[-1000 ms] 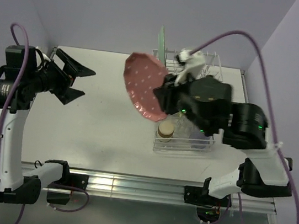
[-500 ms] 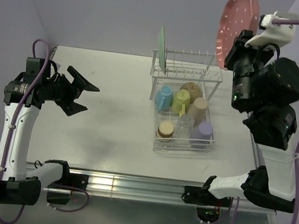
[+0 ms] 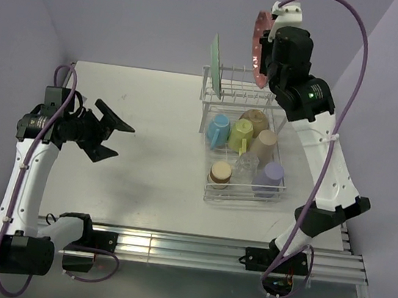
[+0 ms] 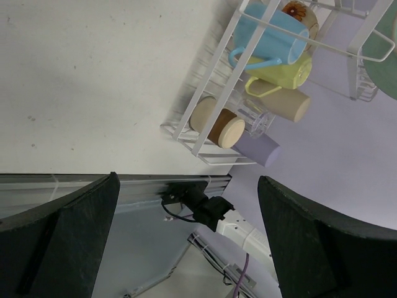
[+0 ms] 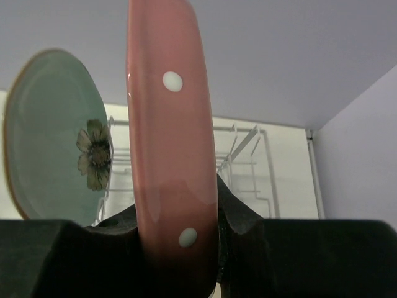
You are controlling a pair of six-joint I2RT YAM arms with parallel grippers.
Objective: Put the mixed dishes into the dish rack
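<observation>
The right pincer (image 3: 263, 53) pinches the pink dotted scalloped plate (image 3: 258, 37) by its rim. Over the last second it has swung the plate from high in front of the rack, out to the upper right, and back. The plate now hangs edge-on above the raised prongs of the dish rack (image 3: 206, 187), near the standing mint-green plate (image 3: 214, 64). Slotting it in looks like the next step. The left pincer (image 3: 110, 133) stays spread over the surface (image 3: 160, 106) at middle left.

Pink white-dotted plate (image 5: 170, 155); mint-green flowered plate (image 5: 56, 136).
</observation>
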